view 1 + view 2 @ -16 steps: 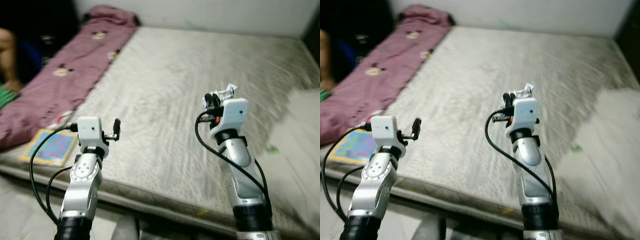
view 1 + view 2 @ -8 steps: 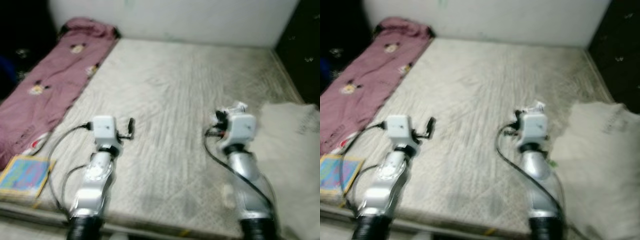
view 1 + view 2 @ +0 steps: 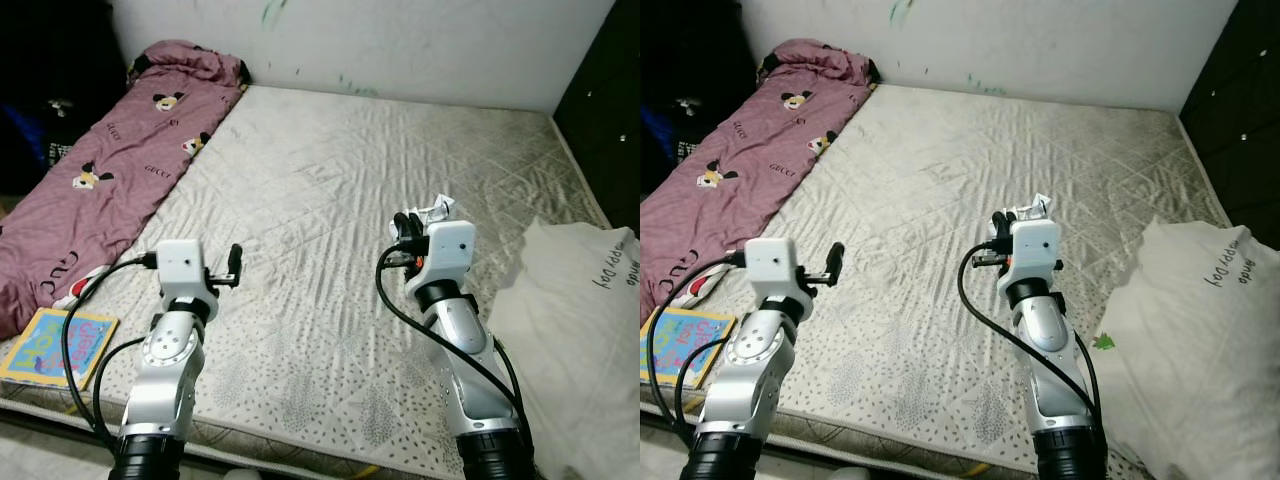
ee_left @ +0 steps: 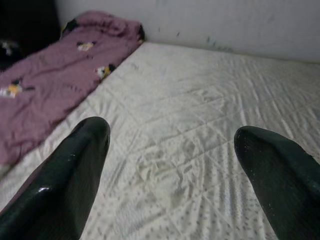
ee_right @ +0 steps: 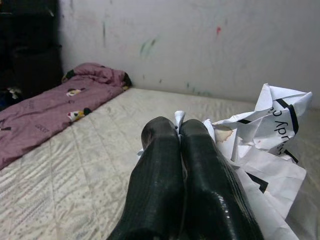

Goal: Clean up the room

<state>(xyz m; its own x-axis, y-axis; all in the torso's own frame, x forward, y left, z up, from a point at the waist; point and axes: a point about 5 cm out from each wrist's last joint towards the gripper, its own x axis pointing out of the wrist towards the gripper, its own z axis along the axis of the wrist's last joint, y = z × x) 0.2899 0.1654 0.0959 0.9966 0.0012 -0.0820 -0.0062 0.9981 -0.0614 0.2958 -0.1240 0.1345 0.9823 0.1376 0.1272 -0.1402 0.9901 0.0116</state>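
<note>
The bed takes up most of the scene, its quilted mattress bare except at the edges. A purple blanket printed with cartoon mice lies along the robot's left side, and a white pillow with dark lettering sits at the right. A colourful book rests at the near left corner, just beside the blanket's end.

Both arms are raised over the near part of the mattress. The right claw is closed, fingers pressed together on a crumpled white paper with black print; in the head view the paper shows just above the wrist, held clear of the mattress. The left claw stands wide open and empty, above the mattress.

Judgement: the step in hand is carrying the paper away for disposal; no bin is in sight. To do it well, the right claw should hold its pinch without relaxing, since the paper is light and gripped only at a fold, and the arm should be kept steady and level while the robot turns. The book looks the likely next pick-up for the free claw
</note>
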